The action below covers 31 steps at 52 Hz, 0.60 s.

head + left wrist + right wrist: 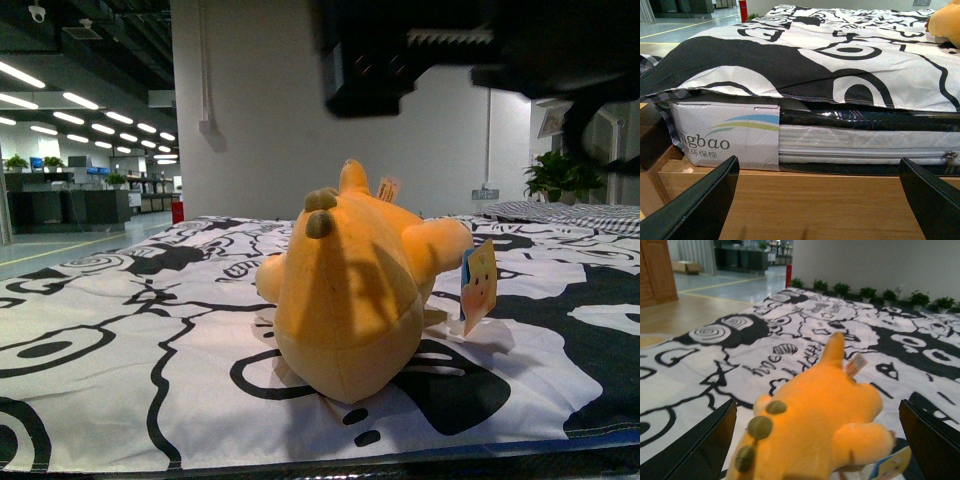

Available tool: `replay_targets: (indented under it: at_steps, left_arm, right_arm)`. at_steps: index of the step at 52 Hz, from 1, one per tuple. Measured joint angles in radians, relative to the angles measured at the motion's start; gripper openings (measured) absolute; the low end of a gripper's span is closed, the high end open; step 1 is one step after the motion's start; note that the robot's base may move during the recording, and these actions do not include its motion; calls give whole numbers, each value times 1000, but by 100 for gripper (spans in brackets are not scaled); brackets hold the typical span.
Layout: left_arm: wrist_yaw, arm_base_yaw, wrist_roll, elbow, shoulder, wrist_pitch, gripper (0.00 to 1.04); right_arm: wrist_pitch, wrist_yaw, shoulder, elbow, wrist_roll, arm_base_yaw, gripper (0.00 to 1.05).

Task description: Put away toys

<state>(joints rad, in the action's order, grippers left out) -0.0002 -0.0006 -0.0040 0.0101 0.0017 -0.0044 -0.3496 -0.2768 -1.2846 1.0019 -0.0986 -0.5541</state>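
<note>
A black-and-white patterned bedsheet (120,340) covers the bed and hangs over the side of the mattress (860,142). That side faces the left claw (818,161). This claw sits low in front of the bed's wooden side board, its two black fingers (705,200) spread wide with nothing between them. Ahead of it, under the sheet, is the white printed corner of the mattress.

The yellow-orange plush animal (350,290) lies on the sheet, well apart from the left claw and up beyond it, with only an edge of it showing in that wrist's view. It is directly in front of the right claw (817,402), filling the gap between that claw's widely parted fingers (710,440). Neither finger can be seen touching the toy, though the lower part of the view is too cramped to be sure. A dark, blurred mass (420,50) above the plush in the front view appears to be the right arm.

Beyond the right claw, past the toy and the far end of the bed, a row of potted plants (867,292) lines a pale wall. A blue-and-yellow paper tag (478,285) hangs off the plush on the side toward the right finger. A smaller label (856,365) sticks up near the pointed orange fin (835,347) on the end farthest from that claw. Three olive bumps (760,427) mark the near side of its body.
</note>
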Motion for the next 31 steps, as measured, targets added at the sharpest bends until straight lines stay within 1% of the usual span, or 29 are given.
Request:
replay_targets:
  at_steps: [9,17,31]
  left_arm:
    - [0,0,0,0,0,0,98]
    - [0,0,0,0,0,0,98]
    - [0,0,0,0,0,0,98]
  right_arm:
    - [14,-37,-84,38,-27,-47,98]
    - [16,-61,-135,72,-31,-49,98]
    - [-16,-51,-216,87,-22,-37,98]
